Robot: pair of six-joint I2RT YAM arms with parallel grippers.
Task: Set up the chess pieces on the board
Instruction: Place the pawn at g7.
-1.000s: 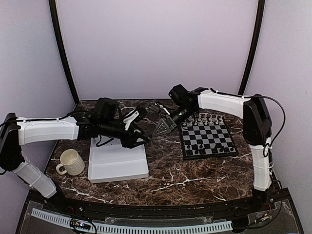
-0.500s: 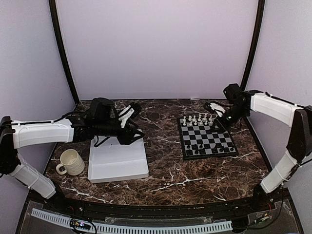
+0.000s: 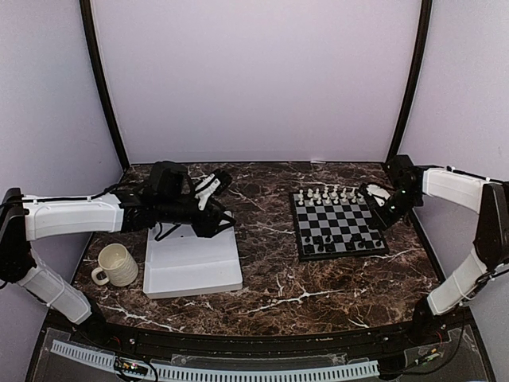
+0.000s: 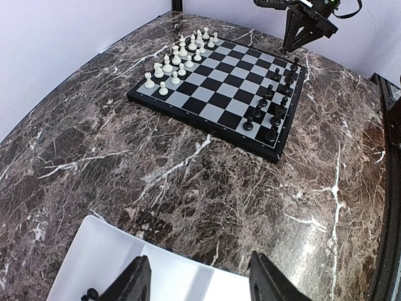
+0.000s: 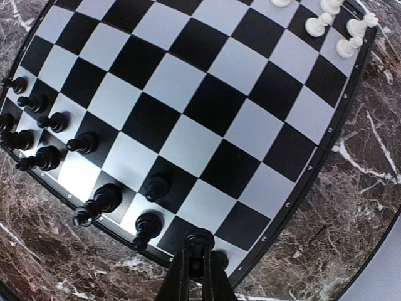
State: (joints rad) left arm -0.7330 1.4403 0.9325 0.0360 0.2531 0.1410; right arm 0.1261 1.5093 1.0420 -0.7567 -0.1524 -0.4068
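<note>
The board (image 3: 338, 221) lies on the right half of the marble table (image 3: 270, 298), its near edge a little askew to the table's near edge. The white pieces (image 4: 178, 59) stand in two rows along the board's far edge, and the black pieces (image 4: 272, 110) stand along its near edge, their rows only partly filled. The right gripper (image 5: 197, 262) hangs over the board's right edge at the black end, by the near right corner. Its jaws are pinched tight on a black chessman (image 5: 199, 240), whose base shows just past the fingertips, above the corner squares. The left gripper (image 4: 200, 271) hovers above the far edge of the white tray (image 3: 191, 274), which sits on the left half of the table. Its jaws stand part-way apart with nothing between them. One stray black piece (image 4: 91, 293) lies in the tray beside the left finger (image 4: 135, 283). A cream mug (image 3: 116, 264) stands just left of the tray, near the table's left edge.
</note>
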